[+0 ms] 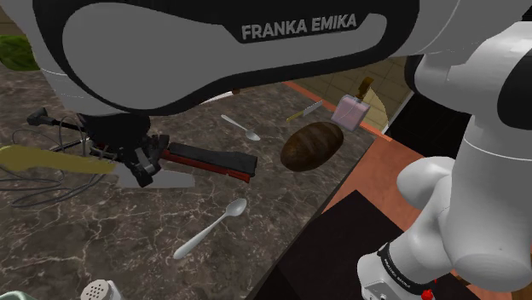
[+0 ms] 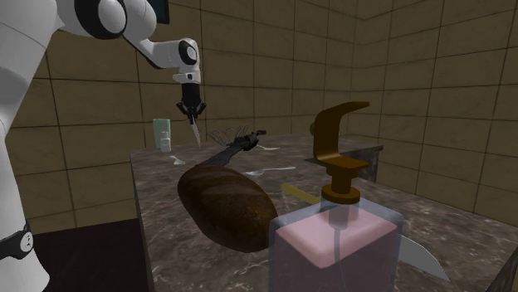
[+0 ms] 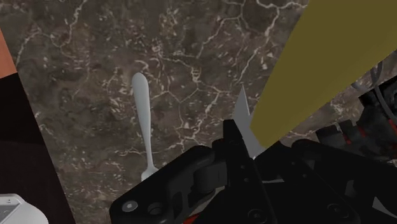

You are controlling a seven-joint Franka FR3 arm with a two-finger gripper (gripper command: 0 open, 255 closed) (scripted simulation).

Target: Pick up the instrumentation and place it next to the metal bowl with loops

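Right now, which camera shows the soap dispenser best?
The second exterior view: the soap dispenser stands nearest, pink body and brown pump plain. The shoulder view has it small, beyond the loaf; the wrist view faces a spoon.

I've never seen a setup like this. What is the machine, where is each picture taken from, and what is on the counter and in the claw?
The machine is a white robot arm ending in a black two-finger gripper. The shoulder view looks down from beside its base, with the arm's shell across the top. The second exterior view looks along the counter from the other end. The wrist view looks along the fingers. On the dark marbled counter lie a loaf of bread, a pink soap dispenser, a large spoon, a small spoon, a black and red tool, some wire loops and a shaker. The fingers are shut on a knife with a yellow handle, seemingly held above the counter.
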